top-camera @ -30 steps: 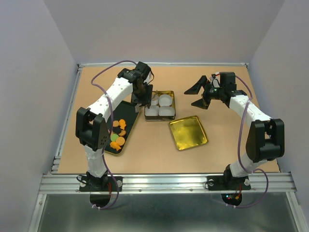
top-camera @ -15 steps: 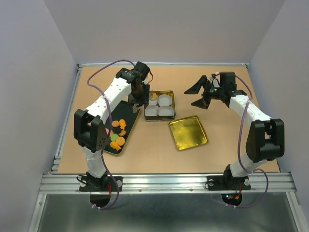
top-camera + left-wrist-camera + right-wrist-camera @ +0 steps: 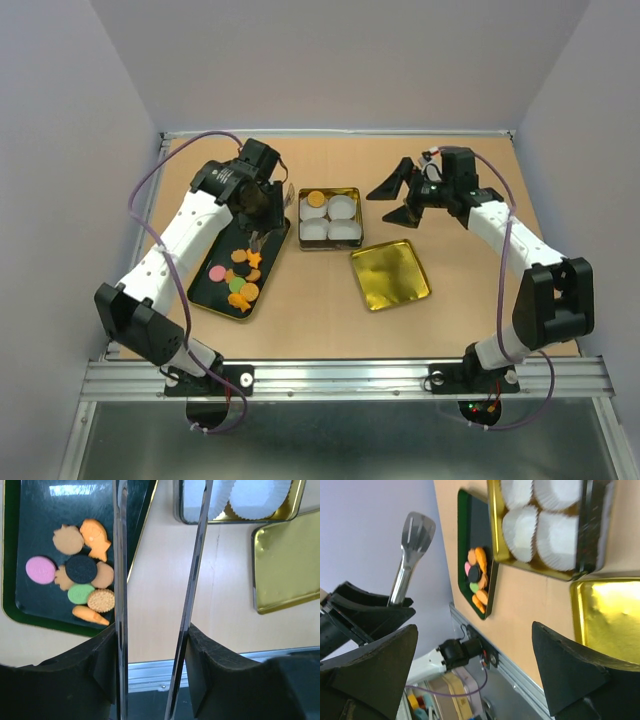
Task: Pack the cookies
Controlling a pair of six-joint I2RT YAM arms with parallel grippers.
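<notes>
Nine or so cookies (image 3: 80, 570) lie in a loose heap on the dark tray (image 3: 30, 520) at the left: mostly orange and tan, with one pink, one green and one dark round piece. The left gripper (image 3: 257, 228) hangs over the right edge of this tray. Its fingers carry two long metal blades (image 3: 120, 555), like tongs. The blades stand apart and I see nothing between them.

To the right of the tray, well apart from the heap, stands the gold tin (image 3: 360, 220) with four white paper cups (image 3: 343, 207). One orange cookie (image 3: 315, 199) already lies in the far left cup, and the other three cups look empty. The gold lid (image 3: 390, 275) lies flat on the table, just in front of the tin. The right gripper (image 3: 400, 200) hovers to the right of the tin with its fingers spread wide, holding nothing.

By my judgement the packing has only begun: one piece is in, the heap is left to move, and the lid is not yet on.

The blade tips are cut off at the top of the left wrist view, and one blade may cover a cookie's edge. In the right wrist view the far cups are cut off, so the packed cookie does not show there.
</notes>
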